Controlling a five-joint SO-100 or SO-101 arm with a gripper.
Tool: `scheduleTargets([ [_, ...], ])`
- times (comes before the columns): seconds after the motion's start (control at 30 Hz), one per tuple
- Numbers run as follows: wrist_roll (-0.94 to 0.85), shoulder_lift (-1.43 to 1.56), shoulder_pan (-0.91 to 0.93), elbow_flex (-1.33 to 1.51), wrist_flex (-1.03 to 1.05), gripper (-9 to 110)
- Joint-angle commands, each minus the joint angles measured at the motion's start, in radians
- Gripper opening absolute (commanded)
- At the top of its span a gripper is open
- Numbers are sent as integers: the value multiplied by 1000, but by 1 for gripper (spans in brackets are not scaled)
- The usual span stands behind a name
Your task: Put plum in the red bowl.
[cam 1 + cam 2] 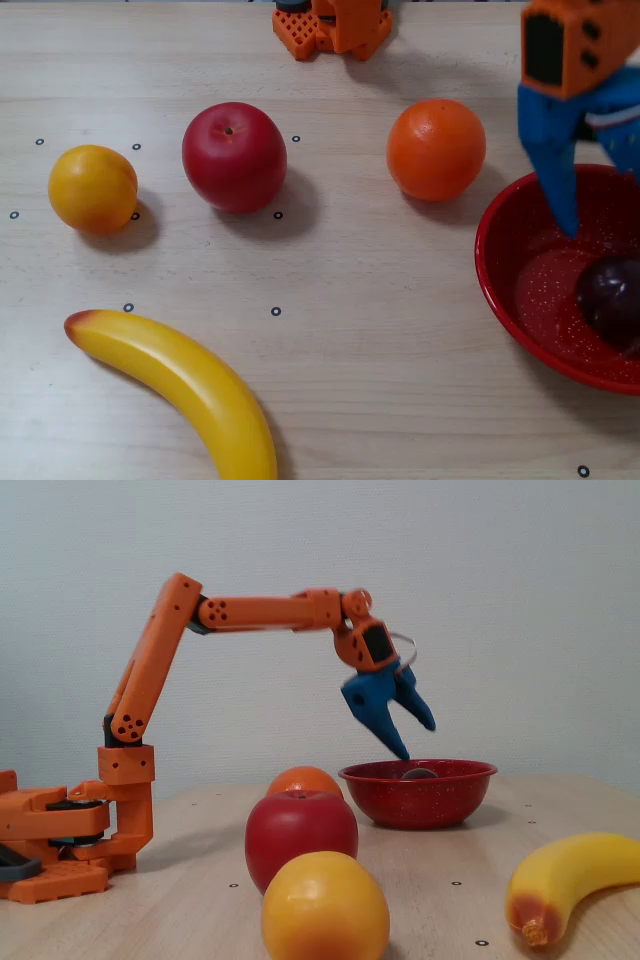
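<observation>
Overhead view: plum (pixel 608 300) lying inside the red bowl (pixel 500 285), toward its right side — delivered, by the look of it. Gripper (pixel 590 215) spread and empty above the rim.

Fixed view: gripper (pixel 415 738) poised clear over the red bowl (pixel 418 794) — open air above for retreat.

plum (pixel 610 298) dark purple | red bowl (pixel 500 275) white-speckled | end effector (pixel 417 738) blue
</observation>
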Motion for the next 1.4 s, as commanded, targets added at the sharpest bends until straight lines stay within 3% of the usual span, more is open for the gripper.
scheduleTargets([
  [0.0,-5,186,37,-61,23,24],
  [0.1,-5,222,48,-57,48,20],
  [0.3,-9,310,72,-8,69,0],
  [0.8,21,632,242,325,43,0],
  [1.37,0,1198,396,1080,-201,0],
])
